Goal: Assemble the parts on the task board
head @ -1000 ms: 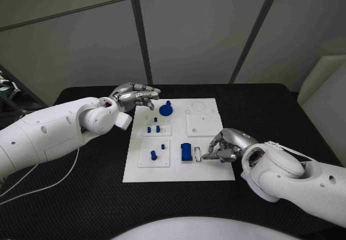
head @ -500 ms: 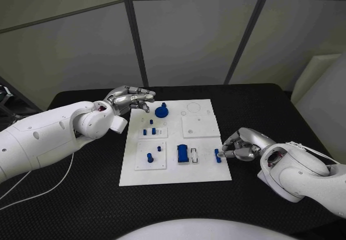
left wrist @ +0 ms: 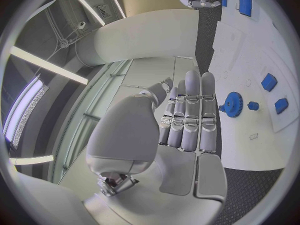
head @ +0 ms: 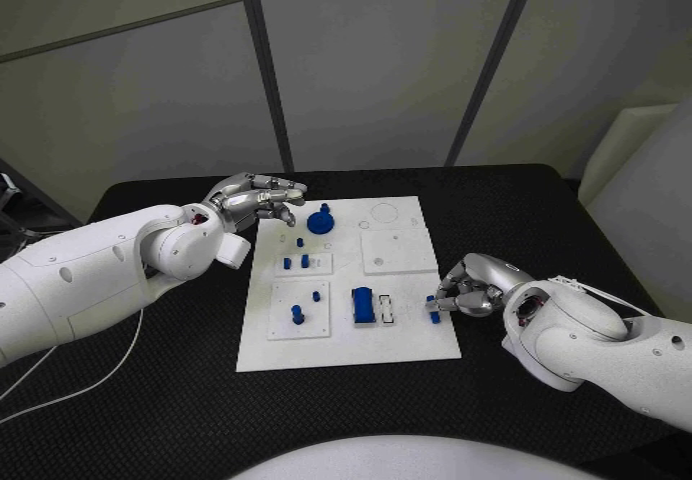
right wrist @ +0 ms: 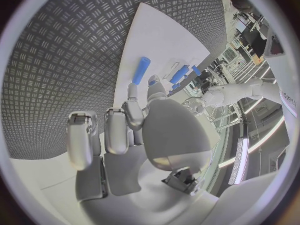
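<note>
Taking the task board (head: 408, 340) as our landmark: off its far-left corner we see the left hand (head: 257, 198) hovering with fingers curled in on nothing, just beside the blue gear (head: 320, 221) that sits at the board's far-left end. Moving right along the board, small blue pegs (head: 296, 262) stand in the left-hand insets, then a chunky blue block (head: 362, 304) sits near the board's middle toward the near edge. At the board's right edge, near end, the right hand (head: 470, 290) reaches around a short blue pin (head: 431, 310), low over the board; the pin lies on it, not yet pinched. We judge these parts light, rigid plastic, smooth and likely slippery, not fragile. The pin is best held across its middle, keeping its end free to seat; the gear is best taken by its raised hub or toothed rim. The black tabletop (head: 173, 400) carries it all.
</note>
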{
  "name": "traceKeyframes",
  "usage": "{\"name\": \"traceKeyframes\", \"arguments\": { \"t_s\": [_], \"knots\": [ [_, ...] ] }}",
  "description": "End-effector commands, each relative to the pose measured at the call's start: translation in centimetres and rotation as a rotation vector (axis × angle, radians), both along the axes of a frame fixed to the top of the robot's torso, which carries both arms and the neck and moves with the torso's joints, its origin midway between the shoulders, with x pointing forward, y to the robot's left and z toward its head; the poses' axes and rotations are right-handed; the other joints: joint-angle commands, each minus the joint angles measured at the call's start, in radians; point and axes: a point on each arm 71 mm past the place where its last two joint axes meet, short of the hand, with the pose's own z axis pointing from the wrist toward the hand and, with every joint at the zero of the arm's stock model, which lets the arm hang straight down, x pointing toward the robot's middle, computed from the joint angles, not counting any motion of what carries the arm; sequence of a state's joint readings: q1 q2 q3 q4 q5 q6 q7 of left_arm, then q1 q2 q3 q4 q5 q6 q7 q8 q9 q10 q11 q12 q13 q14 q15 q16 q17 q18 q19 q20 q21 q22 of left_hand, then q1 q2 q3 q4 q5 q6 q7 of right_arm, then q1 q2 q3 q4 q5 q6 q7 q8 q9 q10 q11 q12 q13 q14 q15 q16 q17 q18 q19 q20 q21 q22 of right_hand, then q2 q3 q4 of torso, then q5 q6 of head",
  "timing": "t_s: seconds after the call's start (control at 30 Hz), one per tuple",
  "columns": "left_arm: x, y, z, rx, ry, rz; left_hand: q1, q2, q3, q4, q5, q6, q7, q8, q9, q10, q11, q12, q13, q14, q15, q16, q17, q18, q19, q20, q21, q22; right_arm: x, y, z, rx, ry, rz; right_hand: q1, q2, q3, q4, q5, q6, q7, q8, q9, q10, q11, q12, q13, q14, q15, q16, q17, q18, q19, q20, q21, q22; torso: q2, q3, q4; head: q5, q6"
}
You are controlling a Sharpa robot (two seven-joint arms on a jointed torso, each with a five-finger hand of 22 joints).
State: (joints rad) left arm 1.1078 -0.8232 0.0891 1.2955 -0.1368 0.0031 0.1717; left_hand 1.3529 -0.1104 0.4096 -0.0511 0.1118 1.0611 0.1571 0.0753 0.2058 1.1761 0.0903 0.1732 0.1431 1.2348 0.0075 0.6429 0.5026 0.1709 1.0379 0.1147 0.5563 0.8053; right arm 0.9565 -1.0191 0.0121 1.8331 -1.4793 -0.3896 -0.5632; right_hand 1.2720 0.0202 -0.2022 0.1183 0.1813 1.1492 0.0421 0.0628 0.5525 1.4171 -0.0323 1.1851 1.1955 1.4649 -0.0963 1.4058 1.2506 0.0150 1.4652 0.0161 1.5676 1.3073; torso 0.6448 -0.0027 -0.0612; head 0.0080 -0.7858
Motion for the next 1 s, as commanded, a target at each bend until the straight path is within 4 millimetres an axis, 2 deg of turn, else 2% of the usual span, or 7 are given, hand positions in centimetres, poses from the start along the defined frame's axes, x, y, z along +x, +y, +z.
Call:
{"name": "traceKeyframes", "arguments": {
  "t_s": [0.03, 0.27, 0.53, 0.73, 0.83, 1.0],
  "knots": [
    [0.0, -0.1, 0.1, -0.011, -0.007, -0.005, -0.002, 0.009, -0.002, -0.004, 0.002, -0.008, 0.0, -0.004, 0.001, -0.007, -0.001, -0.001, 0.001, 0.002, 0.005, -0.005, -0.001, 0.01, 0.006, 0.003, -0.004, -0.001, 0.0, 0.3, -0.3, -0.044, 0.019, 0.008, -0.009, 0.003, -0.004, 0.003, 0.007, 0.009, 0.001, 0.002, -0.002, 0.006, 0.001, 0.006, 0.001, 0.047, 0.0, 0.007, 0.002, -0.015, 0.106, 0.001, 0.003, 0.263, 0.0, -0.0006, 0.0006, 0.003, -0.003],
    [0.0, 0.0, 0.1, -0.01, -0.005, -0.005, -0.002, 0.009, -0.002, -0.004, 0.002, -0.008, 0.0, -0.004, 0.001, -0.007, -0.001, -0.001, 0.001, 0.002, 0.005, -0.005, -0.001, 0.01, 0.006, 0.003, -0.004, -0.001, -0.1, 0.6, -1.0, -0.106, 0.075, 0.024, -0.013, 0.007, -0.008, 0.008, 0.009, 0.015, 0.0, 0.003, -0.004, 0.007, 0.0, 0.007, 0.003, 0.047, 0.0, 0.008, 0.004, -0.015, 0.106, 0.001, 0.003, 0.263, 0.0, -0.0007, -0.0014, 0.005, -0.006],
    [0.0, 0.0, 0.1, -0.01, -0.003, -0.006, -0.002, 0.009, -0.002, -0.004, 0.002, -0.008, 0.0, -0.004, 0.001, -0.007, -0.001, -0.001, 0.001, 0.002, 0.005, -0.005, -0.001, 0.01, 0.006, 0.003, -0.004, -0.001, -0.1, 0.6, -1.4, -0.186, 0.095, 0.026, -0.005, 0.012, -0.007, 0.005, 0.011, 0.022, -0.003, 0.005, -0.006, 0.006, -0.002, 0.006, 0.002, 0.048, -0.002, 0.008, 0.005, -0.015, 0.106, -0.001, 0.003, 0.263, -0.001, -0.0009, 0.0001, 0.005, -0.009],
    [0.0, 0.0, 0.0, -0.01, 0.0, -0.009, -0.003, 0.009, -0.003, -0.003, 0.002, -0.008, 0.0, -0.004, 0.002, -0.007, -0.001, -0.001, 0.002, 0.002, 0.005, -0.006, -0.001, 0.01, 0.006, 0.003, -0.005, -0.002, 0.0, 1.1, -1.5, -0.232, 0.078, 0.041, 0.024, 0.016, -0.003, -0.011, 0.013, 0.026, -0.006, 0.003, -0.011, 0.005, -0.005, 0.003, 0.002, 0.047, -0.004, 0.008, 0.006, -0.015, 0.106, -0.003, 0.003, 0.263, 0.0, -0.0007, 0.0005, 0.005, -0.009],
    [0.0, 0.0, 0.0, -0.01, 0.001, -0.01, -0.004, 0.009, -0.003, -0.003, 0.002, -0.008, 0.0, -0.005, 0.002, -0.007, -0.001, -0.001, 0.002, 0.002, 0.005, -0.006, -0.001, 0.01, 0.006, 0.003, -0.005, -0.002, -0.1, 1.4, -1.5, -0.24, 0.066, 0.042, 0.058, 0.028, 0.007, -0.031, 0.058, 0.028, -0.009, 0.002, -0.017, 0.004, -0.008, 0.003, 0.004, 0.047, -0.007, 0.009, 0.008, -0.015, 0.106, -0.006, 0.003, 0.263, -0.001, -0.0008, -0.0001, 0.005, -0.008],
    [-0.1, 0.0, 0.0, -0.01, 0.001, -0.01, -0.004, 0.009, -0.003, -0.003, 0.002, -0.008, 0.0, -0.005, 0.002, -0.007, -0.001, -0.001, 0.002, 0.002, 0.005, -0.006, -0.001, 0.01, 0.006, 0.003, -0.005, -0.002, -0.1, 1.7, -1.3, -0.227, 0.043, 0.031, 0.065, 0.042, 0.01, -0.035, 0.073, 0.03, -0.009, 0.001, -0.023, 0.005, -0.008, 0.003, 0.005, 0.047, -0.008, 0.01, 0.01, -0.015, 0.106, -0.007, 0.003, 0.263, 0.0, -0.0012, -0.0008, 0.006, -0.007]
  ]
}}
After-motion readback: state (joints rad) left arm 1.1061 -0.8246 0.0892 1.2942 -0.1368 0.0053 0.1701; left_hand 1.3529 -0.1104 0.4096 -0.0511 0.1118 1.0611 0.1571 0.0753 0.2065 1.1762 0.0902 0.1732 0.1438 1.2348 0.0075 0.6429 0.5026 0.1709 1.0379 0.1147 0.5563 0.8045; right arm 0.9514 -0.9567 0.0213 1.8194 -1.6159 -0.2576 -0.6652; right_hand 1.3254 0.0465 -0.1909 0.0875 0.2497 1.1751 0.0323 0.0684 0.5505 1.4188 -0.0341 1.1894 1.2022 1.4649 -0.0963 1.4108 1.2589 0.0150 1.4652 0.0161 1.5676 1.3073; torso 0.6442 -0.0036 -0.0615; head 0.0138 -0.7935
